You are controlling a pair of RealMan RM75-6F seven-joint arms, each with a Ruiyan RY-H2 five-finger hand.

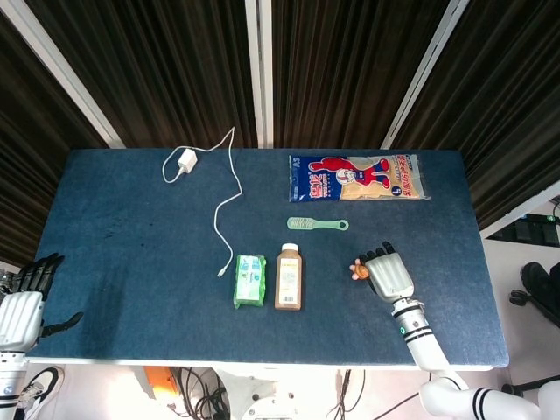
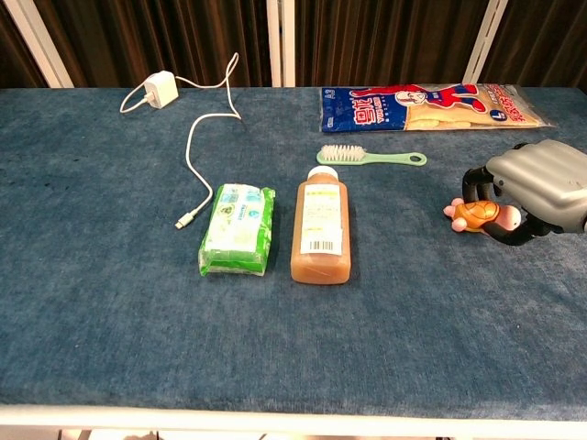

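Now my right hand (image 2: pixel 537 188) has its fingers curled round the toy turtle (image 2: pixel 476 215), which sits under its palm on the table (image 2: pixel 275 330).

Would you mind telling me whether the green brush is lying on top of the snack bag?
No, the green brush lies on the blue table, apart from the snack bag.

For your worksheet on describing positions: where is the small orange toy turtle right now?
In both views the small orange toy turtle lies right of the brown juice bottle, with the right hand closed around it.
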